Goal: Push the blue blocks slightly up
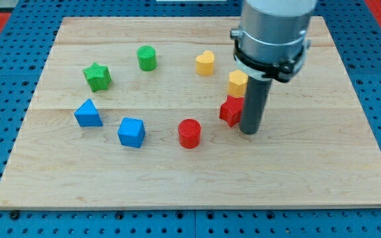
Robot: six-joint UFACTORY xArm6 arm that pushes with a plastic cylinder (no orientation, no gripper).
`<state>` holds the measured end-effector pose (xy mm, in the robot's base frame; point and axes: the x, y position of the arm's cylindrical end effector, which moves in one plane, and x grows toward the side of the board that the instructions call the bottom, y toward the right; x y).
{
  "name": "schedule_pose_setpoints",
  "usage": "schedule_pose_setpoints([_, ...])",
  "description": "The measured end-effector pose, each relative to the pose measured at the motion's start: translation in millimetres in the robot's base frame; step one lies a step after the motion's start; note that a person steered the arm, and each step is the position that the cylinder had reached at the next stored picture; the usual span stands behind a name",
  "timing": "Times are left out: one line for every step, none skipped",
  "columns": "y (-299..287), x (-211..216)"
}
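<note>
A blue triangular block (88,114) lies at the board's left. A blue cube (131,131) lies just right of and below it. My tip (249,131) rests on the board at the view's right, far from both blue blocks. It stands right beside a red block (230,110), whose shape is partly hidden by the rod. A yellow block (237,82) sits just above that red block, next to the rod.
A red cylinder (190,133) lies between the blue cube and my tip. A green star (97,76), a green cylinder (147,58) and a yellow heart (205,63) lie toward the top. The wooden board (58,185) sits on a blue pegboard.
</note>
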<state>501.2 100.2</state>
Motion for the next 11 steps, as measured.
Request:
schedule_pose_setpoints([24.6,45.8])
schedule_pose_setpoints([38.8,53.7])
schedule_pose_setpoints([39.1,53.7])
schedule_pose_setpoints([39.1,53.7])
schedule_pose_setpoints([39.3,53.7])
schedule_pose_setpoints([29.4,58.5])
schedule_pose_setpoints([-37.3,79.3])
schedule_pose_setpoints([-132.3,87.0])
schedule_pose_setpoints([-165.8,79.6])
schedule_pose_setpoints([-215.9,72.5])
schedule_pose_setpoints([-226.0,63.3])
